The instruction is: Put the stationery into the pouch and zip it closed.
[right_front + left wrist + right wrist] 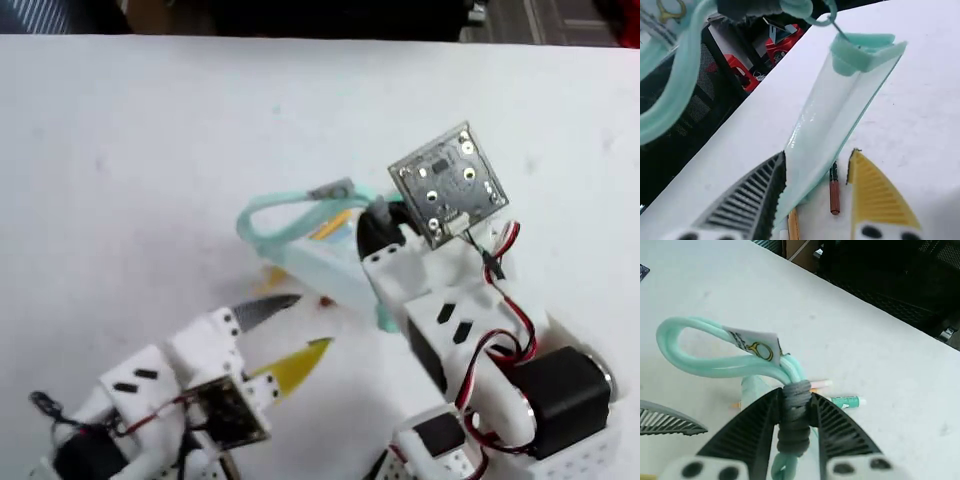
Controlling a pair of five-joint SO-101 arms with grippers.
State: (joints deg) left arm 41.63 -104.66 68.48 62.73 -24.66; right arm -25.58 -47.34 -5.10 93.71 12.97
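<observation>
On table (pixel 150 150): pouch (pixel 325 265) between left pincer (pixel 310 322) and right pincer (pixel 795 395).

Flat, bright light, seemingly from above, washes the white desk (pixel 150 150) almost to glare in the high view. It leaves only faint, soft-edged shadows under the left pincer (pixel 300 325) and beside the right pincer (pixel 375 228). Past both pincers, beyond the desk's far edge, the room lies in deep shade. In the left wrist view, a pale sheen runs along the clear wall of the pouch (pixel 825 115) just ahead of the pincer, and the room off to its grey finger's side is dark. In the right wrist view, the desk beyond the pincer is evenly lit, and the pouch's loop throws only a weak shadow.
</observation>
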